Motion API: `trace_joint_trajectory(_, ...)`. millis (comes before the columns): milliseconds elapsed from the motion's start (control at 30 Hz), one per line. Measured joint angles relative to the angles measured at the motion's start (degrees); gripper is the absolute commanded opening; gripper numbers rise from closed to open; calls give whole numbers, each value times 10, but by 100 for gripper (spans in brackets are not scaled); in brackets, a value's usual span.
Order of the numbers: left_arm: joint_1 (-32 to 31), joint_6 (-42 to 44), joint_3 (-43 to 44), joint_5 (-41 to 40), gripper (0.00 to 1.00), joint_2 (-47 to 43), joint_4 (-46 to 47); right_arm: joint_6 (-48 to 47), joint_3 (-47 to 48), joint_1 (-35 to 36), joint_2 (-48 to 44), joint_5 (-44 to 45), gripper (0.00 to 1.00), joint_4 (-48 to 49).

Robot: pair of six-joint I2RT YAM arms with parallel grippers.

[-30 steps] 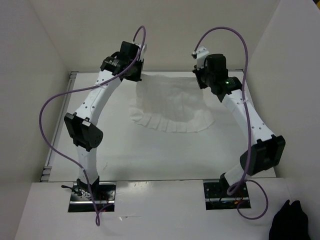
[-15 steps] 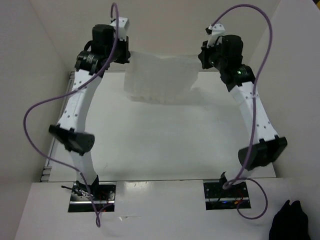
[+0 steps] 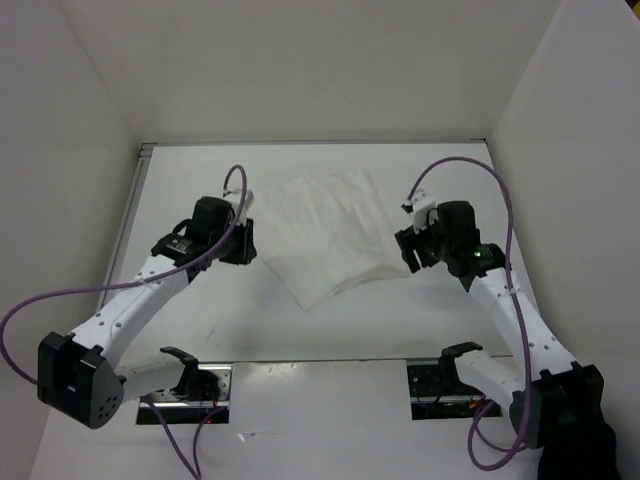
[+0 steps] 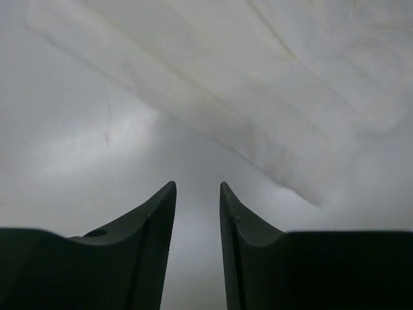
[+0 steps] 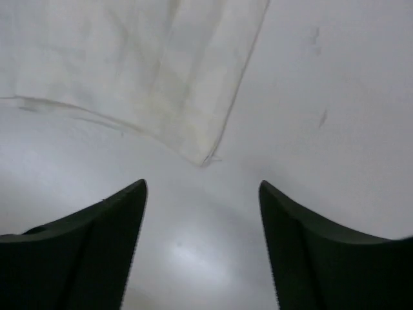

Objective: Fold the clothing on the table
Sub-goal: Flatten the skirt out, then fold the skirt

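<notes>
Clothing (image 3: 325, 235) position and gripper status: the left gripper (image 4: 197, 185) has its jaws parted by a narrow gap with nothing between them, and the fabric edge lies just ahead of the tips. The right gripper (image 5: 202, 183) has its jaws wide apart, also empty, with a fabric corner just ahead. The clothing lies spread on the table (image 3: 330, 325), between both grippers.

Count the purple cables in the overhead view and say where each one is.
2. The left cable trails along the left arm toward the picture's left edge; the right cable arcs above the right arm. Stretches behind the arms may be hidden.
</notes>
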Motion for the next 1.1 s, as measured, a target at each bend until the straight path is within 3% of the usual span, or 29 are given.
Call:
trace_joint_trajectory(100,-15,-43,-41,15,56,-7,-83,-24,-39,-25,-72,15,99,-95)
trace_joint_trajectory(200,-23,-73,-13,32,64,-55,-110,-51,-18,-52,-229,32,99,-92)
trace_joint_trajectory(267,-23,-89,21,38,64,-76,-105,-67,5,-52,-313,37,99,-74)
trace_joint_trajectory(367,-22,-122,37,65,61,-77,-75,-79,32,-52,-336,51,99,-45)
trace_joint_trajectory(433,-22,-161,21,97,55,-58,-51,-78,33,-52,-284,56,97,-43)
trace_joint_trajectory(533,-25,-238,-55,148,54,-36,6,-68,42,-52,-135,50,90,-60)
trace_joint_trajectory(667,-26,-315,-147,162,59,-78,6,-29,82,-52,76,22,90,-99)
trace_joint_trajectory(700,-24,-326,-152,170,63,-91,7,-13,87,-52,112,10,99,-107)
trace_joint_trajectory(867,-8,-364,-168,232,65,-115,71,52,99,-52,186,-38,99,-137)
trace_joint_trajectory(1100,6,-445,-282,307,71,-99,165,98,114,-80,336,-53,99,-139)
